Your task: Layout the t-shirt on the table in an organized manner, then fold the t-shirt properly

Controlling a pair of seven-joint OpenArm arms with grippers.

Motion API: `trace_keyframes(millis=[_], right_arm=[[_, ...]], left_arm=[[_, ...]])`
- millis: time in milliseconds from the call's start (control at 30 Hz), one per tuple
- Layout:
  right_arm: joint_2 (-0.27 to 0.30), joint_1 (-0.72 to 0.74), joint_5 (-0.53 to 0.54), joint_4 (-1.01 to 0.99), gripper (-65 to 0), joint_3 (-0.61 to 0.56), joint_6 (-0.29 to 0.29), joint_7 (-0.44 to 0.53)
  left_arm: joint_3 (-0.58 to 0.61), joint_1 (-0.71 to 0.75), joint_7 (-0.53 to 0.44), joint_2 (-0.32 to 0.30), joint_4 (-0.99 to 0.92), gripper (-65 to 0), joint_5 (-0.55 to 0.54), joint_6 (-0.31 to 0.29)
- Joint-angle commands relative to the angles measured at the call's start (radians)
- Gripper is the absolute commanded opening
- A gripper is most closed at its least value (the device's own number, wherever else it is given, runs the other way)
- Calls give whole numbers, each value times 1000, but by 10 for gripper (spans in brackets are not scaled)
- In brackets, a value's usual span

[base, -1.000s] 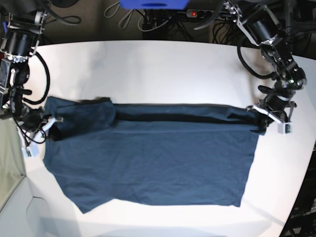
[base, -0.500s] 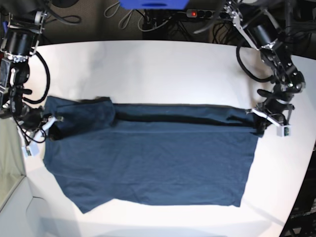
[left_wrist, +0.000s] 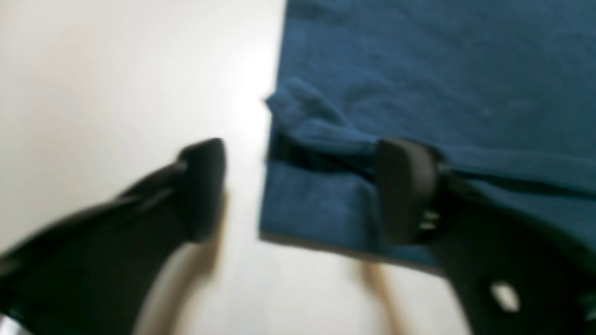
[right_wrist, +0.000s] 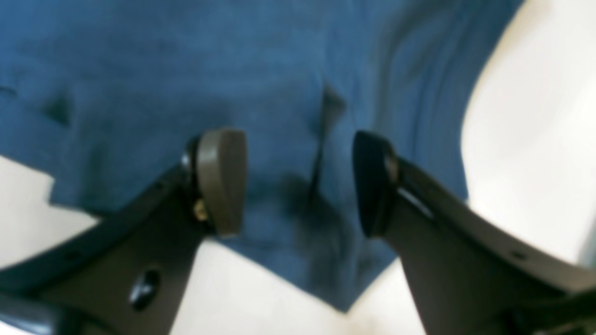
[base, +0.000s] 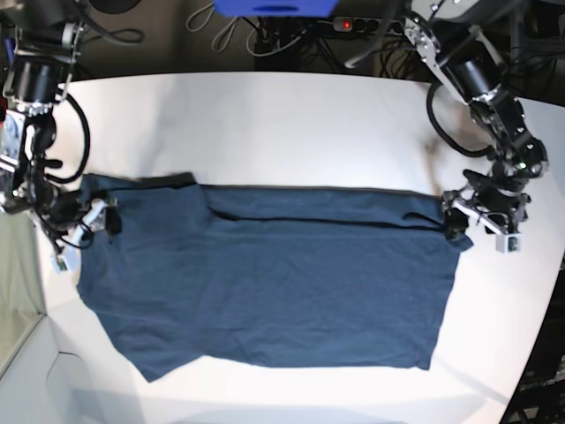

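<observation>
So the t-shirt [base: 274, 274] is spread flat across the middle of the white bench [base: 265, 124], top edge folded over into a long band. At the base view's left edge, the right gripper [base: 88, 221] sits over the sleeve end, jaws spread wide with fabric under them but nothing pinched. On the far side, the left gripper [base: 481, 225] hangs at the shirt's other corner, jaws open too, one finger over the cloth and the other over bare bench. Nothing else is on the surface. Behind the bench's far curved edge there's a tangle of black cables [base: 265, 40], a power strip with a red light [base: 346, 25] and something blue [base: 274, 7].
</observation>
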Motion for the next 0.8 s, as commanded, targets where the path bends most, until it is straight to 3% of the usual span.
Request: trace_keyframes(millis=[0,133,367,767], right_arm=[[18,2,22,54,-269,31,3,18],[-24,-82,22,158,-269,92,3,17],[-74,-151,16,174,-269,104,3,28],[-88,-148,16,108,-269,103,3,40]], left_arm=[[1,-1,-25,-14,52,-82,-18,-8],[1,73,-31,-6,113,-10,-98,-9],[2,116,-32,-10,46,-7,-145,-9],[10,84,-34,-8,-40,-9,-139,-11]])
